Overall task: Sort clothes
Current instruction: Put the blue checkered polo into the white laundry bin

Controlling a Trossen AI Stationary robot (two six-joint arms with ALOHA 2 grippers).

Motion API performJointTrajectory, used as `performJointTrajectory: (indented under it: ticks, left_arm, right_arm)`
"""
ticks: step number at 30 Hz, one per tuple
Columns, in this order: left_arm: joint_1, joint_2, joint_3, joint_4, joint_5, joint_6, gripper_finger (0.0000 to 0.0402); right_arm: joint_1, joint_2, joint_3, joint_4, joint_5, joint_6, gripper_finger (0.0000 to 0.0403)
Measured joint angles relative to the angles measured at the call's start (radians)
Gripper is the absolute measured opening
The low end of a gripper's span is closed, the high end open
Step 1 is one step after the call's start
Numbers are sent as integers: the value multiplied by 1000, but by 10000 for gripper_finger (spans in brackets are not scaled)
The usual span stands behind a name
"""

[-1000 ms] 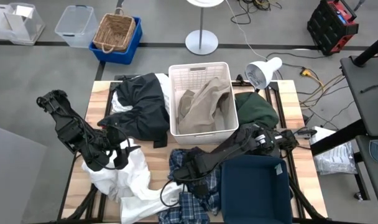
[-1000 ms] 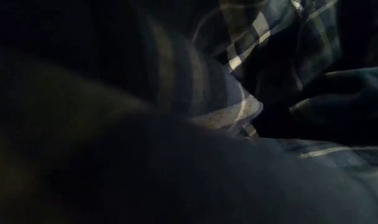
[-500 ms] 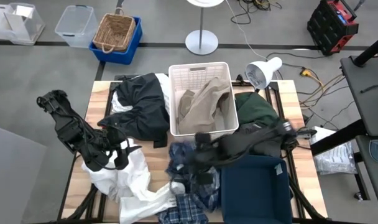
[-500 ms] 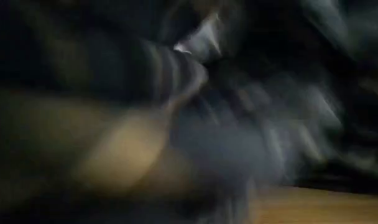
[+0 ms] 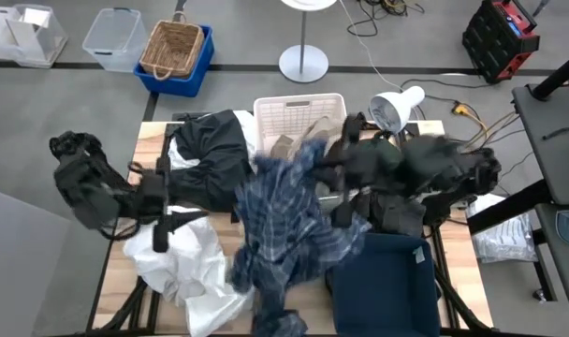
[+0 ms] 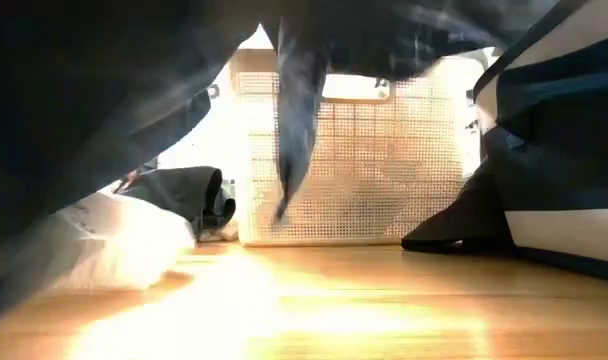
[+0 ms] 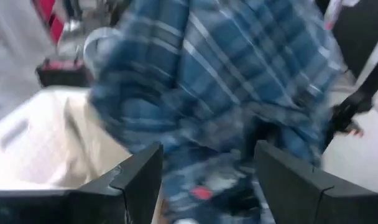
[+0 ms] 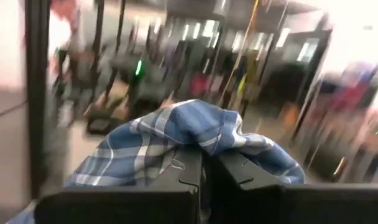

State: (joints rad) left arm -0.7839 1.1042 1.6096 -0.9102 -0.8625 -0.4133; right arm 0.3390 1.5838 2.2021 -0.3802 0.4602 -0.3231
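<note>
The right gripper [image 8: 202, 163] has its two fingers pressed together on a fold of the blue-and-white plaid shirt [image 5: 289, 220], and it holds this shirt up in the air above the middle of the table [image 5: 149, 140]. In the high view the shirt hangs spread out in front of the white bin [image 5: 299, 110] and partly covers it; its lower end reaches down beside the dark blue bin [image 5: 387, 290]. The tan piece [image 5: 283, 145] lies inside the white bin. The left gripper [image 7: 204, 174] is part open and holds nothing; it stands over the left side of the table, just above the white garment [image 5: 186, 267], and it looks toward the hanging shirt. The black garment [image 5: 210, 154] lies at the far left of the table.

Half a second ago the right arm was low and the shirt was still mostly bunched on the table in front of the white bin. Now the arm is raised and drawn back to the right, and the shirt is lifted. The left arm has also moved up.
</note>
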Motion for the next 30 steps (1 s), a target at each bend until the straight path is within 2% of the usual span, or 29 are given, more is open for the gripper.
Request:
performJointTrajectory:
  ticks: [4,9,12,15,18,20,25,30]
  left_arm:
    - [2,48,147,29,-5,124,231]
    - [10,142,314,37,-101,301,231]
    - [31,200,412,36,-146,375,231]
    - [52,253,501,37,-152,429,231]
    - [77,301,565,34,-152,467,231]
    - [91,326,596,19,-151,482,231]
    - [136,372,638,-53,-152,475,231]
    - [197,389,642,-127,-150,421,231]
  right_arm:
    - [-25,-30,0,223,43,-257,9]
    - [-119,-40,1,523,122,-535,9]
    - [-213,-31,1,687,131,-637,9]
    - [-324,-18,3,765,117,-664,9]
    - [-434,7,20,747,132,-636,9]
    - [-498,22,27,668,172,-576,9]
    - [-600,62,31,290,170,-291,9]
    - [-632,132,30,-22,131,-45,9]
